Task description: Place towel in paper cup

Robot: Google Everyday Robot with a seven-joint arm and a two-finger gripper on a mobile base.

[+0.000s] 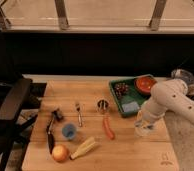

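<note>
My gripper point(143, 121) hangs at the end of the white arm point(170, 97), low over the right part of the wooden table point(130, 152), just in front of the green tray point(118, 102). A pale whitish thing point(144, 130) sits right under the gripper, at or just above the table top. I cannot tell whether it is the towel or the paper cup, or whether the gripper holds it. A small blue cup point(69, 131) stands at the table's middle left, far from the gripper.
The green tray holds a red bowl point(146, 84), dark grapes point(121, 89) and a blue sponge point(130, 106). On the table lie a metal cup point(103, 105), fork point(79, 114), red sausage point(108, 128), orange fruit point(60, 152), yellow corn point(85, 147) and black tool point(51, 131). A black chair point(10, 100) stands left.
</note>
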